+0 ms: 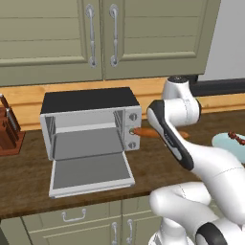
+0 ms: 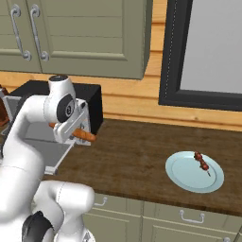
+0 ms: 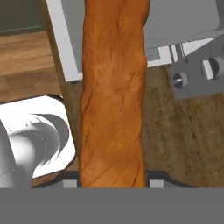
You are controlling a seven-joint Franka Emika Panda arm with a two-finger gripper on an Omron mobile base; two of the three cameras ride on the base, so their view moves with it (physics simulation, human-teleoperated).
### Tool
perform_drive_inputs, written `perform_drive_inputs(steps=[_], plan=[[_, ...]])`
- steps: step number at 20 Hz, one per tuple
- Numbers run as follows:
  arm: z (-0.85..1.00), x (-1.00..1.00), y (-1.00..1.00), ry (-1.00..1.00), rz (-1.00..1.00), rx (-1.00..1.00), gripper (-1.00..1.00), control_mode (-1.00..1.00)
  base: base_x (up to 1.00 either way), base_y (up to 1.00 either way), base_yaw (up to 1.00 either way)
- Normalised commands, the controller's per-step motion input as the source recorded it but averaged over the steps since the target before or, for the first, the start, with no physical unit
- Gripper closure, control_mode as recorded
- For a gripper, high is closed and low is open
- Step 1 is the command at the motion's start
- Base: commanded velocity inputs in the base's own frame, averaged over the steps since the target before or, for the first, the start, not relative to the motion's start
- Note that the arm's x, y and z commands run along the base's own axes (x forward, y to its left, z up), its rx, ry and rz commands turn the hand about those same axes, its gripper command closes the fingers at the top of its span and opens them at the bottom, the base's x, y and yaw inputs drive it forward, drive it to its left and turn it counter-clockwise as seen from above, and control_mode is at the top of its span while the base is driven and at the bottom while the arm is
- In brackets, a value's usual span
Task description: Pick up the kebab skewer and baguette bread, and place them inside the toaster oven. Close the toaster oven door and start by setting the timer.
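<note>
My gripper (image 3: 113, 180) is shut on the baguette bread (image 3: 113, 96), a long orange-brown loaf that runs up the middle of the hand view. I hold it above the counter, just right of the toaster oven (image 1: 88, 101); one end of the baguette bread (image 1: 145, 132) pokes out beside the oven's knob panel. The toaster oven door (image 1: 91, 174) hangs down flat, and the oven's inside holds nothing. The kebab skewer (image 2: 202, 163) lies on a pale blue plate (image 2: 186, 177) far to the right. My forearm hides the gripper in the left base view.
A wooden knife block (image 1: 8, 131) stands left of the oven. Green wall cabinets (image 1: 95, 33) hang above it. The oven's round knobs (image 3: 180, 79) sit close to the loaf. A dark-framed panel (image 2: 203, 52) rises behind the plate. Bare wooden counter (image 2: 127, 156) lies between oven and plate.
</note>
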Motion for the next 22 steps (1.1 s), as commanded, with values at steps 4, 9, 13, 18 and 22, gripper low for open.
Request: perform_drive_inputs(steps=[4,9,13,18,22], plan=[[0.14,0.00,1.00,0.00,0.12,0.00,1.00,-1.00,0.00,0.00,0.00],[0.00,0.00,1.00,-0.03,0.08,0.00,1.00,-1.00,0.00,0.00,0.00],[0.00,0.10,1.00,-0.10,0.02,0.00,1.00,-1.00,0.00,0.00,0.00],[-0.16,0.55,0.92,-0.09,0.00,0.06,1.00,-1.00,0.00,0.00,0.00],[-0.05,0.52,0.52,-0.11,0.00,0.01,1.00,-1.00,0.00,0.00,0.00]])
